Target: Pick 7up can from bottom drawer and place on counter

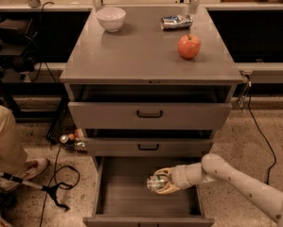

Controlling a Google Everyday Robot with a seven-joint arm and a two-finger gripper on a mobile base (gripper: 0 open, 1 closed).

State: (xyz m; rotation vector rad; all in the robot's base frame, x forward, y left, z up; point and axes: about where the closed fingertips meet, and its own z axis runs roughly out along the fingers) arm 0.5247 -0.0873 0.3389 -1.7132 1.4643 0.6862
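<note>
Grey steel fills my view: the bottom drawer (127, 195) stands pulled open, and my hand (160, 182) reaches into it from the right on the pale arm (235, 179). Its fingers (163, 173) are clamped above and below the 7up can (154, 183), which lies sideways, one silver end facing left, over the middle of the drawer floor. I cannot tell whether the can touches that floor. On the surface (141, 56) above sit a white bowl (110, 19) at back left, a crushed can (176, 21) at back right, and a red apple (189, 46) near that can.
</note>
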